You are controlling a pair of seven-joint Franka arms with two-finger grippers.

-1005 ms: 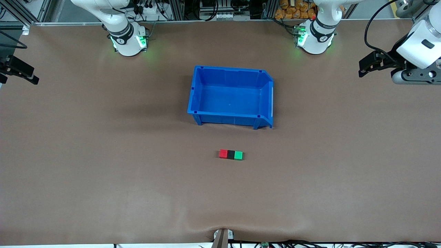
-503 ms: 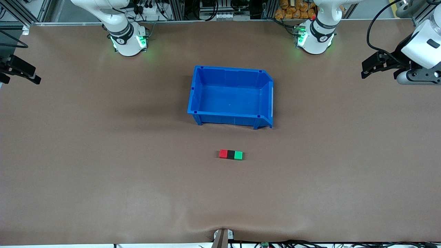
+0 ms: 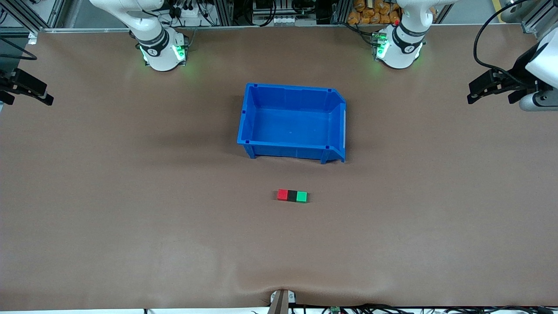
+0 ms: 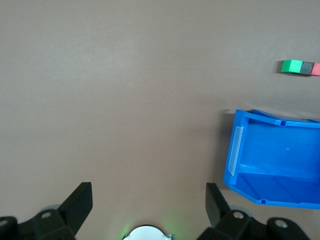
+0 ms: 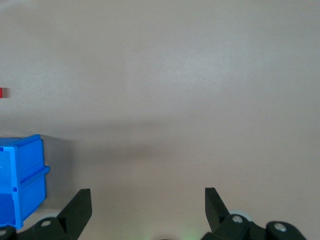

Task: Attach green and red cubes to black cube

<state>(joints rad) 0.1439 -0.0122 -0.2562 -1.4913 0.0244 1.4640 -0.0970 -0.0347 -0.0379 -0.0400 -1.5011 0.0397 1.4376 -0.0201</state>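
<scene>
The red cube (image 3: 282, 194), black cube (image 3: 292, 195) and green cube (image 3: 301, 196) lie touching in one short row on the table (image 3: 130, 218), nearer to the front camera than the blue bin (image 3: 248, 126), black in the middle. By the look of it the joining is done. The row's long axis runs from the right arm's end of the table toward the left arm's end, red at the right arm's side, green at the left arm's.

The left gripper (image 3: 484, 87) hangs over the table at its own end, jaws spread wide and empty; the row lies well apart from it, toward the table's middle, green end first. The right gripper (image 3: 30, 91) sits at the other end, likewise spread and empty, with the red end facing it. Neither is clearly nearer.

Against the earlier frames, the left gripper has drawn outward toward its edge, the right has shifted only slightly, and the cubes have not moved
</scene>
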